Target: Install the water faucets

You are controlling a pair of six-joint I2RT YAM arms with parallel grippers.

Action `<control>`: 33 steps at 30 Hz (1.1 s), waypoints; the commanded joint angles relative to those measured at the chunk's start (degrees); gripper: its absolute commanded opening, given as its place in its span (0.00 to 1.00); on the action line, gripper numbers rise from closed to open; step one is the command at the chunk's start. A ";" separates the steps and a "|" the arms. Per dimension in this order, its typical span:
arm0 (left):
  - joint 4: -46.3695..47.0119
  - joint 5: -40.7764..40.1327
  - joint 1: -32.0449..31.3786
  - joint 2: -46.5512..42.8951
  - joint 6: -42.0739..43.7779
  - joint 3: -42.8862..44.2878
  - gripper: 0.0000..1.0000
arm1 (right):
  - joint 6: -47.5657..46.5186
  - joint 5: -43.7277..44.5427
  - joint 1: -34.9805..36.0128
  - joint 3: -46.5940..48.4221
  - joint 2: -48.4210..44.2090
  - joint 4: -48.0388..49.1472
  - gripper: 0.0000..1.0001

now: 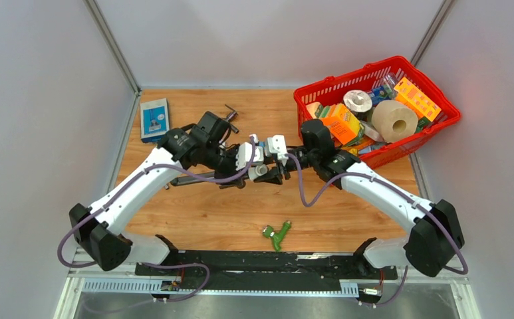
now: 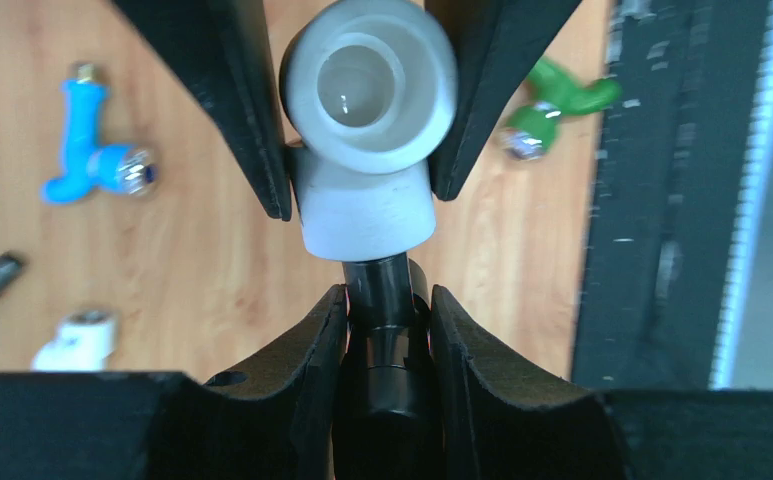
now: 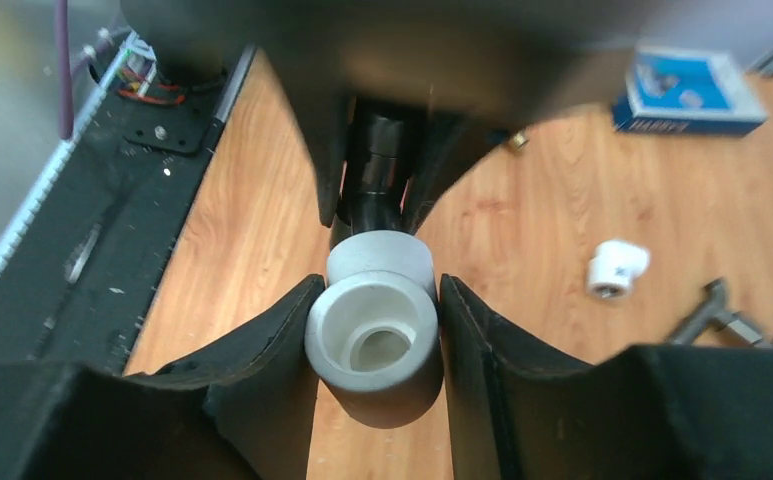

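Note:
My left gripper (image 1: pixel 249 174) (image 2: pixel 387 300) is shut on a black cylindrical stem (image 2: pixel 386 330) whose long rear end sticks out behind the gripper. The stem's tip goes into a white elbow fitting (image 2: pixel 367 130) (image 3: pixel 374 335). My right gripper (image 1: pixel 272 167) (image 3: pixel 380 285) is shut on that fitting, facing the left gripper above the table's middle. A green faucet (image 1: pixel 277 234) (image 2: pixel 552 105) lies near the front edge. A blue-handled faucet (image 2: pixel 87 150) lies on the far side. A dark-grey metal faucet with a lever (image 1: pixel 231 116) (image 3: pixel 712 315) lies near the back.
A second white elbow fitting (image 2: pixel 77 340) (image 3: pixel 617 268) lies loose on the wood. A blue box (image 1: pixel 154 118) sits at the back left. A red basket (image 1: pixel 440 123) full of goods stands at the back right. A black rail (image 1: pixel 267 262) runs along the front edge.

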 commanded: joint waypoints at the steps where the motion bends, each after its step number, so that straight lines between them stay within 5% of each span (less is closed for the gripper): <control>1: 14.84 -18.02 -7.65 -10.03 -3.36 -4.25 0.00 | 19.46 3.06 -0.28 6.22 4.35 3.37 0.04; 5: 29.69 -40.60 -17.31 -18.03 -2.41 -13.30 0.00 | 44.75 7.48 -3.09 6.93 9.27 10.37 0.03; 10: 51.91 -74.59 -34.29 -21.74 13.84 -28.68 0.00 | 73.34 3.36 -5.21 2.19 16.30 30.07 0.00; 14: 65.83 -85.01 -41.42 -20.34 25.11 -35.73 0.00 | 83.73 0.36 -5.30 0.43 21.05 39.39 0.00; 19: 64.88 -84.68 -42.31 -21.21 22.76 -37.49 0.00 | 83.94 2.02 -5.82 -0.89 19.49 42.93 0.05; 24: 54.26 -77.05 -39.77 -25.51 13.00 -35.56 0.00 | 70.43 6.93 -6.88 0.51 11.76 37.51 0.41; 27: 44.60 -65.39 -34.15 -27.71 3.78 -32.67 0.00 | 58.22 9.58 -7.05 2.97 7.45 30.21 0.58; 33: 35.00 -38.34 -17.63 -28.16 -5.29 -28.27 0.00 | 36.86 14.15 -7.58 -0.09 -1.60 25.62 0.74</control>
